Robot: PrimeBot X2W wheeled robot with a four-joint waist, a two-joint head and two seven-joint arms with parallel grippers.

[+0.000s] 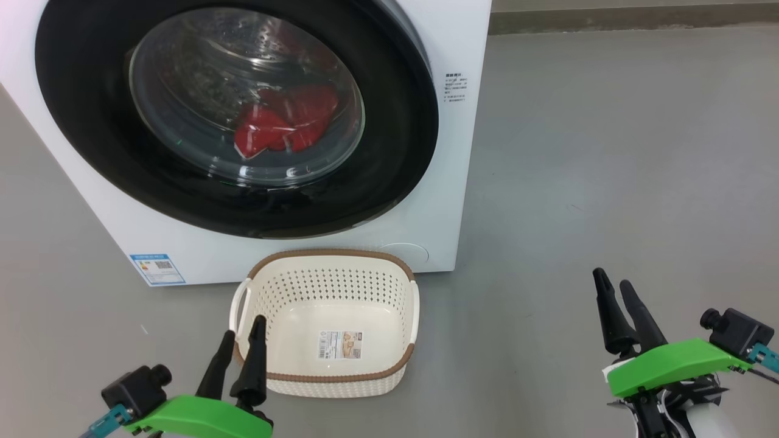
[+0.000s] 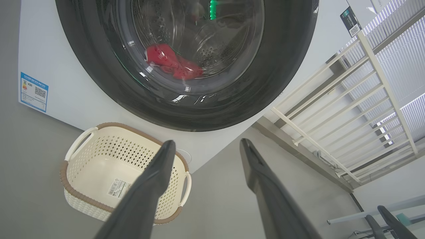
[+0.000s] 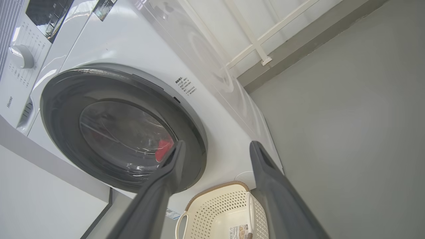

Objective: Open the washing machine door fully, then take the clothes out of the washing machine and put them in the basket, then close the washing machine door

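Round black-rimmed glass door (image 1: pixel 201 79): shut; crumpled red fabric clothes (image 1: pixel 286 118) at its 4 o'clock. Left end effector (image 1: pixel 245 325), right end effector (image 1: pixel 612 277): spread open, empty.

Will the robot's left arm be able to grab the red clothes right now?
Probably not yet. The red clothes lie behind the glass of the washing machine door, which covers the opening. The left fingers are open, down by the basket.
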